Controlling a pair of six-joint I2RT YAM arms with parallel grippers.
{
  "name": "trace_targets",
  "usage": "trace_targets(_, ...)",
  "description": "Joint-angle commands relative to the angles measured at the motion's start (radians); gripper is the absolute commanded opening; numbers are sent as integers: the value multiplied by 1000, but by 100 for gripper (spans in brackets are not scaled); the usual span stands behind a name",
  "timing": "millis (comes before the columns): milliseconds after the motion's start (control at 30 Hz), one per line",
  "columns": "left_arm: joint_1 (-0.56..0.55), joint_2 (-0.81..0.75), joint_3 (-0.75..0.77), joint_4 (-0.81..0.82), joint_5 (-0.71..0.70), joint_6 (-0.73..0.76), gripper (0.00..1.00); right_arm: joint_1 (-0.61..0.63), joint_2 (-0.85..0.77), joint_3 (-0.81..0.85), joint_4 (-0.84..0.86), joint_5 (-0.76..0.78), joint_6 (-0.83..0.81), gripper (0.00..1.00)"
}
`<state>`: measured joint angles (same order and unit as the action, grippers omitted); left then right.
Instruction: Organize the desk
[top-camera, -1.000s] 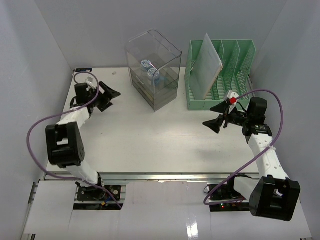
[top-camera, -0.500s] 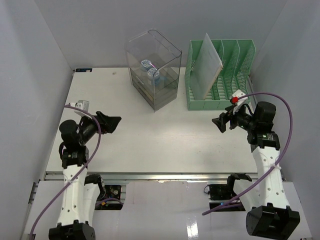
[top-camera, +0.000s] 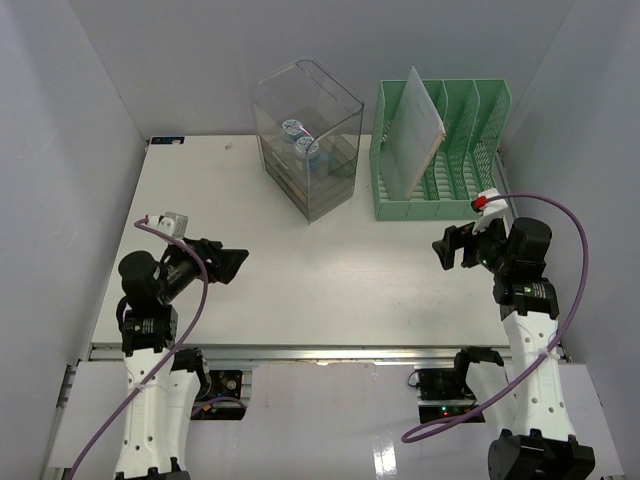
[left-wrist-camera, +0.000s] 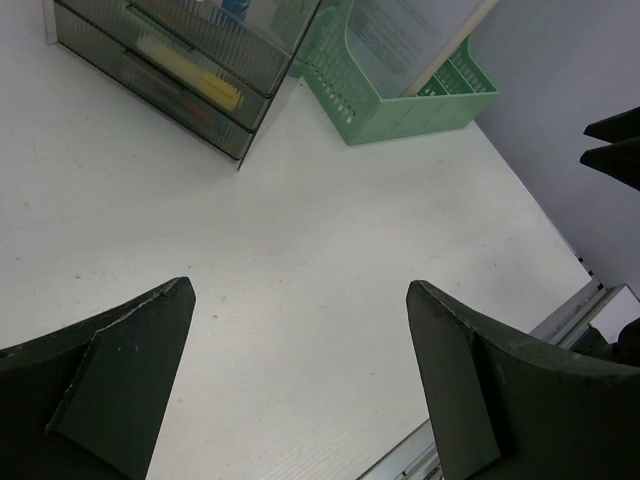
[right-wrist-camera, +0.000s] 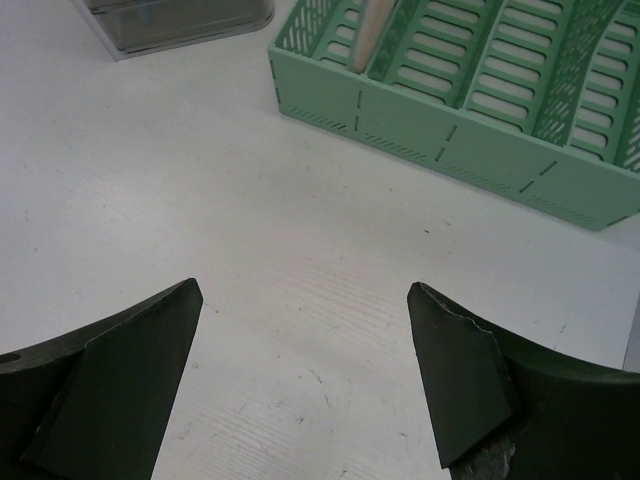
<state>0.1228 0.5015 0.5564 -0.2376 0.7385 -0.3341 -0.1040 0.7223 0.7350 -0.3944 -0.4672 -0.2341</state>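
Note:
The desk (top-camera: 290, 270) is a flat white tabletop with an aluminium rail (top-camera: 320, 352) along its front edge. My left gripper (top-camera: 232, 264) hangs above the desk's left front part, open and empty. In the left wrist view the left gripper (left-wrist-camera: 300, 290) has its jaws wide apart over bare white surface. My right gripper (top-camera: 447, 246) is above the desk's right side, in front of the green rack, open and empty. In the right wrist view the right gripper (right-wrist-camera: 305, 290) also shows only bare desk between its jaws.
A clear plastic drawer box (top-camera: 308, 140) holding small blue and yellow items stands at the back middle. A green slotted file rack (top-camera: 440, 150) with a pale folder (top-camera: 412, 130) leaning in its left slot stands at the back right. Grey walls enclose the desk.
My left arm has pulled back from the far left to the near left. My right gripper has drawn back to the right and slightly toward its base. Both stayed open.

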Motion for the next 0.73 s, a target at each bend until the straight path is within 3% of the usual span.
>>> trace_targets(0, -24, -31, 4, -12, 14, 23, 98, -3, -21, -9, 19, 92, 65, 90)
trace_targets(700, -45, -47, -1, -24, -30, 18, 98, -3, -37, -38, 53, 115, 32, 90)
